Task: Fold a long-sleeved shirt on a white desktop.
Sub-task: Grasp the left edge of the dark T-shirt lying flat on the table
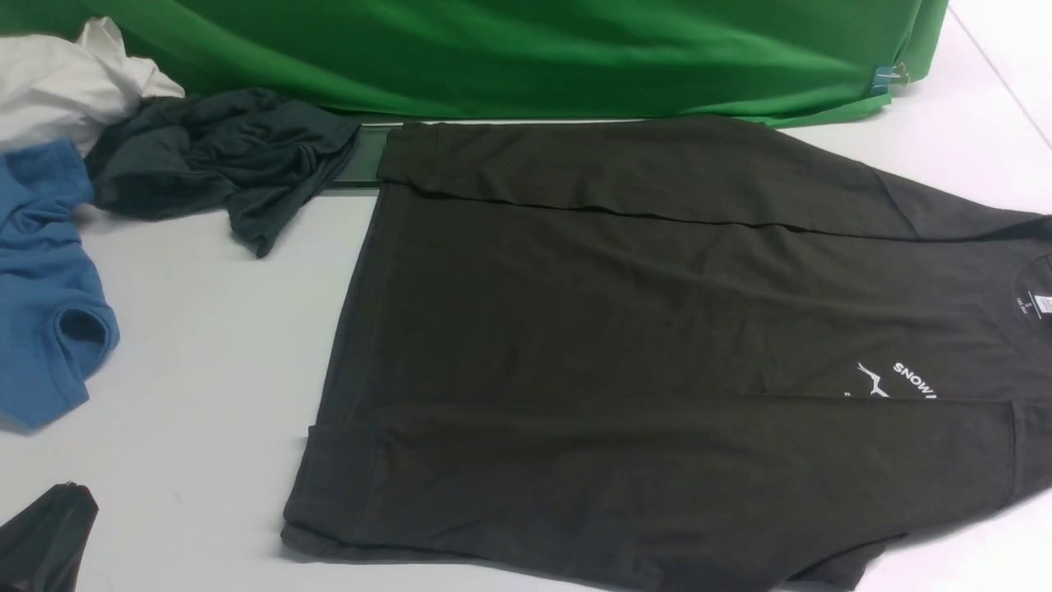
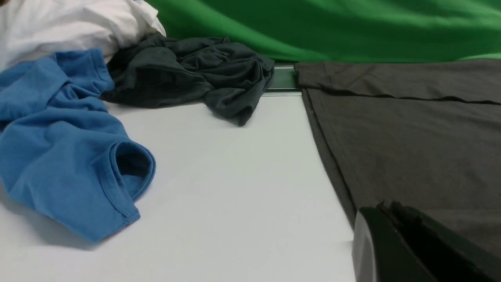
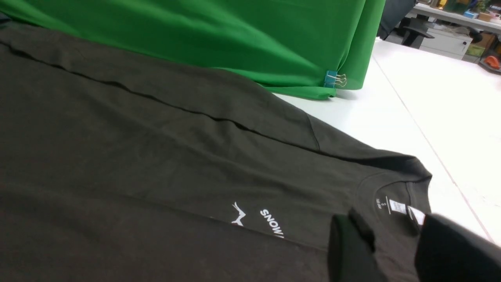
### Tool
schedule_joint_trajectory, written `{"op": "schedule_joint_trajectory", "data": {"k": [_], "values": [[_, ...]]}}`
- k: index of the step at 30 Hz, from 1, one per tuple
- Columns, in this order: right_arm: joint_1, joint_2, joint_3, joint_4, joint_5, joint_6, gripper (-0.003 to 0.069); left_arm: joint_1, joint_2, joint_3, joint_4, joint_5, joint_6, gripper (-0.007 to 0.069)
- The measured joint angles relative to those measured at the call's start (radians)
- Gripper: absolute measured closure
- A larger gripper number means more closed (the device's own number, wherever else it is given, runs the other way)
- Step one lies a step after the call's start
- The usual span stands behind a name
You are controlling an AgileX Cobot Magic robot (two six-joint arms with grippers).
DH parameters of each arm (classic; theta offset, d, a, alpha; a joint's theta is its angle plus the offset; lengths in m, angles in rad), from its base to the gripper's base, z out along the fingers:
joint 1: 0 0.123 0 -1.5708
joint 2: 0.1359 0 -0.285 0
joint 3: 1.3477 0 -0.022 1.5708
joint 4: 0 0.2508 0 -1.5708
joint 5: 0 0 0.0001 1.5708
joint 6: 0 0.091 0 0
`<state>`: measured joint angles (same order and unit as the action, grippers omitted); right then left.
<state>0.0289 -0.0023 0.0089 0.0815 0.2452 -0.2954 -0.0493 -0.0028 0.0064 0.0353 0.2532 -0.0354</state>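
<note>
The long-sleeved shirt point(image 1: 625, 329) lies flat on the white desktop point(image 1: 205, 345) with its collar to the right and both sleeves folded across the body. Its "SNOW" lettering point(image 1: 914, 380) and white neck label point(image 3: 397, 206) face up. My left gripper point(image 1: 74, 491) hovers at the near left, off the shirt. In the left wrist view its fingers point(image 2: 385, 207) are pressed together with nothing between them, close to the shirt's hem edge point(image 2: 332, 168). My right gripper point(image 3: 395, 235) is open above the collar and is out of the front view.
A crumpled dark teal-grey garment point(image 1: 222, 156), a blue garment point(image 1: 41, 288) and a white cloth point(image 1: 57, 82) lie at the far left. The green backdrop point(image 1: 534, 49) hangs along the back, held by a clip point(image 1: 888, 78). The grey-framed hatch point(image 1: 362, 156) shows by the shirt's far corner.
</note>
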Motion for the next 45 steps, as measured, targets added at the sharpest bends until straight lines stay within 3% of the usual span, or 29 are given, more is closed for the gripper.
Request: {"op": "schedule_joint_trajectory", "data": {"k": [19, 26, 33, 36, 38, 39, 42, 45], "values": [[0.0, 0.0, 0.0, 0.001, -0.109, 0.022, 0.0418, 0.0, 0.0, 0.0, 0.015, -0.076, 0.0, 0.0604], [0.0, 0.0, 0.0, 0.003, -0.412, 0.361, 0.0418, 0.0, 0.0, 0.0, 0.018, -0.442, 0.0, 0.0604], [0.0, 0.0, 0.0, 0.006, -0.538, 0.543, 0.0418, 0.0, 0.0, 0.0, 0.019, -0.529, 0.0, 0.0604], [0.0, 0.0, 0.0, 0.006, -0.615, 0.624, 0.0418, 0.0, 0.001, 0.001, 0.001, -0.653, -0.01, 0.0604], [0.0, 0.0, 0.0, 0.006, -0.743, 0.674, 0.0418, 0.0, 0.017, 0.0, -0.035, -0.908, -0.098, 0.0604], [0.0, 0.0, -0.002, 0.006, -0.771, 0.686, 0.0418, 0.0, 0.021, -0.011, -0.035, -0.941, -0.117, 0.0604], [0.0, 0.0, -0.076, 0.009, -0.778, 0.711, 0.0418, 0.0, 0.045, -0.116, -0.059, -0.963, -0.189, 0.0604], [0.0, 0.051, -0.256, 0.01, -0.739, 0.703, 0.0418, 0.0, 0.11, -0.33, -0.06, -0.843, -0.217, 0.0604]]}}
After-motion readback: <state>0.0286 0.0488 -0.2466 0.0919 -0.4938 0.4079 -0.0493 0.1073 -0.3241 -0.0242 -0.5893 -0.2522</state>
